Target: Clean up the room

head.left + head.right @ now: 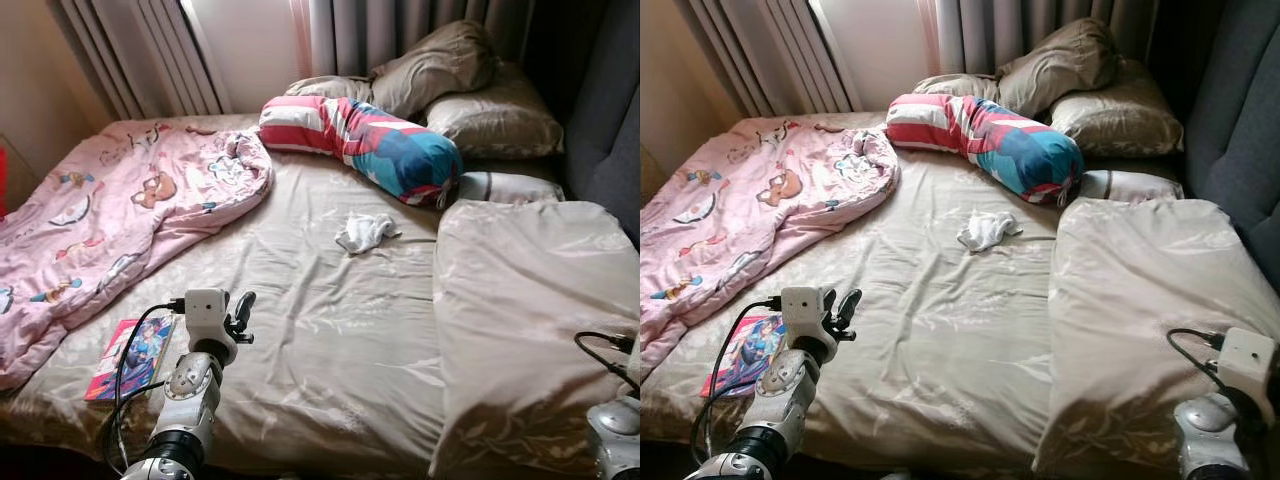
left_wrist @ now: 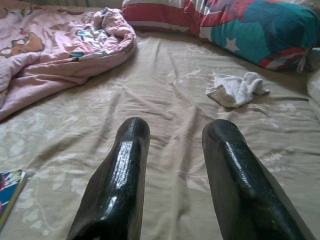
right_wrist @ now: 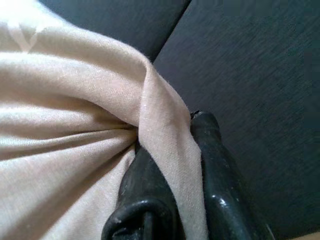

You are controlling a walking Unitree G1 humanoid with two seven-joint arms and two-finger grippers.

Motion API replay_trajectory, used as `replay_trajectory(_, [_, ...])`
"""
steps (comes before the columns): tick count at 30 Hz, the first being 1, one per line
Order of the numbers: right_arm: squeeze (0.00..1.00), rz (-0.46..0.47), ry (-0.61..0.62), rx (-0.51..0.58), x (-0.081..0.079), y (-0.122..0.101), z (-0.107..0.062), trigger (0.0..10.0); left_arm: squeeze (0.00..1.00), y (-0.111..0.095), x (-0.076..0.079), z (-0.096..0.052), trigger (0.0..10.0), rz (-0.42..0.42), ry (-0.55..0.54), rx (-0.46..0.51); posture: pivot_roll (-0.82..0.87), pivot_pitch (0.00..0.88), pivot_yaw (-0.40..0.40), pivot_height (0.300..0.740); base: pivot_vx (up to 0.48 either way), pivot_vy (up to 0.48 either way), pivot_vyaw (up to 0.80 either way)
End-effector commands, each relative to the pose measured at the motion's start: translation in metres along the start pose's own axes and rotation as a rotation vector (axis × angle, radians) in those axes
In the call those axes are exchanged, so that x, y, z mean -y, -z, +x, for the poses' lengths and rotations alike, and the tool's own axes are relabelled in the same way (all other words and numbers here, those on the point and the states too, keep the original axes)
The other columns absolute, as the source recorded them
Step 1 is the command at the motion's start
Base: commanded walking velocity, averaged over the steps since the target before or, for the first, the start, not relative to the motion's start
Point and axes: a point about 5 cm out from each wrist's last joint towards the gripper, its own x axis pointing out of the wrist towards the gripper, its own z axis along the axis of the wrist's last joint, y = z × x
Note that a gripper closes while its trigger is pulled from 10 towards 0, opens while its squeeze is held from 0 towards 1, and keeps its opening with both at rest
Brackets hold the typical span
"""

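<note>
A beige-sheeted bed (image 1: pixel 300 330) lies before me. A small white cloth (image 1: pixel 365 232) is crumpled at its middle, below a striped red, white and blue bolster (image 1: pixel 370 140). A pink cartoon blanket (image 1: pixel 120 210) is bunched on the left half. A colourful book (image 1: pixel 130 355) rests by the near left edge. My left gripper (image 2: pixel 177 132) hovers open over the sheet near that book, pointing toward the white cloth (image 2: pixel 235 89). A folded beige duvet (image 1: pixel 530 300) covers the right side. My right gripper (image 3: pixel 170 135) is shut on a fold of the duvet, beside the dark headboard.
Several beige pillows (image 1: pixel 490 115) are stacked at the far right corner against a dark grey padded headboard (image 1: pixel 610 130). Curtains (image 1: pixel 150 50) hang behind the bed. A small patterned pillow (image 1: pixel 505 187) lies between bolster and duvet.
</note>
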Motion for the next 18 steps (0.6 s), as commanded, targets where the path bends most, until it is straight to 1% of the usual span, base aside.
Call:
replay_trajectory(1, [0.00, 0.053, 0.149, 0.130, 0.022, -0.029, 0.018, 10.0, 0.00, 0.005, -0.006, -0.004, 10.0, 0.008, -0.008, -0.019, -0.12, 0.062, 0.104, 0.646, 0.000, 0.000, 0.00])
replay_trajectory(2, [0.82, 0.047, 0.145, 0.141, 0.021, -0.031, 0.017, 10.0, 0.00, 0.005, -0.005, -0.004, 10.0, 0.008, -0.007, -0.020, -0.12, 0.062, 0.104, 0.646, 0.000, 0.000, 0.00])
replay_trajectory(3, [1.00, 0.050, 0.154, 0.146, 0.022, -0.032, 0.017, 10.0, 0.00, 0.005, -0.005, -0.004, 10.0, 0.007, -0.005, -0.020, -0.12, 0.062, 0.104, 0.646, 0.000, 0.000, 0.00])
replay_trajectory(6, [1.00, 0.062, 0.179, 0.142, 0.024, -0.033, 0.018, 10.0, 0.00, 0.005, -0.003, -0.004, 10.0, 0.005, 0.003, -0.022, -0.12, 0.068, 0.107, 0.646, 0.000, 0.000, 0.00])
replay_trajectory(9, [1.00, 0.062, 0.177, 0.152, 0.024, -0.035, 0.018, 10.0, 0.00, 0.006, -0.003, -0.004, 10.0, 0.005, 0.005, -0.024, -0.12, 0.068, 0.107, 0.646, 0.000, 0.000, 0.00])
replay_trajectory(10, [0.44, 0.062, 0.184, 0.160, 0.025, -0.036, 0.018, 10.0, 0.00, 0.006, -0.003, -0.004, 10.0, 0.005, 0.005, -0.024, -0.11, 0.072, 0.108, 0.646, 0.000, 0.000, 0.00])
replay_trajectory(11, [0.44, 0.062, 0.187, 0.162, 0.025, -0.036, 0.018, 10.0, 0.00, 0.006, -0.003, -0.004, 10.0, 0.005, 0.005, -0.024, -0.11, 0.072, 0.108, 0.646, 0.000, 0.000, 0.00])
replay_trajectory(12, [0.00, 0.071, 0.192, 0.174, 0.026, -0.037, 0.018, 10.0, 0.00, 0.006, -0.004, -0.004, 10.0, 0.006, 0.004, -0.025, -0.11, 0.073, 0.109, 0.646, 0.000, 0.000, 0.00])
replay_trajectory(13, [0.00, 0.074, 0.193, 0.180, 0.027, -0.038, 0.018, 10.0, 0.00, 0.006, -0.004, -0.004, 10.0, 0.005, 0.004, -0.025, -0.11, 0.073, 0.109, 0.646, 0.000, 0.000, 0.00])
replay_trajectory(15, [0.00, 0.141, 0.158, 0.225, 0.023, -0.045, 0.014, 10.0, 0.00, 0.006, -0.005, -0.005, 10.0, 0.007, 0.003, -0.027, -0.12, 0.073, 0.109, 0.646, 0.000, 0.000, 0.00])
replay_trajectory(16, [0.00, 0.166, 0.114, 0.243, 0.018, -0.049, 0.012, 10.0, 0.00, 0.006, -0.005, -0.005, 10.0, 0.007, 0.003, -0.027, -0.12, 0.073, 0.109, 0.646, 0.000, 0.000, 0.00])
replay_trajectory(17, [0.00, 0.198, 0.021, 0.263, 0.009, -0.054, 0.008, 10.0, 0.00, 0.006, -0.005, -0.005, 10.0, 0.007, 0.002, -0.028, -0.12, 0.073, 0.109, 0.646, 0.000, 0.000, 0.00])
replay_trajectory(18, [0.00, 0.207, -0.019, 0.267, 0.005, -0.056, 0.006, 10.0, 0.00, 0.006, -0.005, -0.005, 10.0, 0.006, 0.002, -0.028, -0.12, 0.073, 0.109, 0.646, 0.000, 0.000, 0.00])
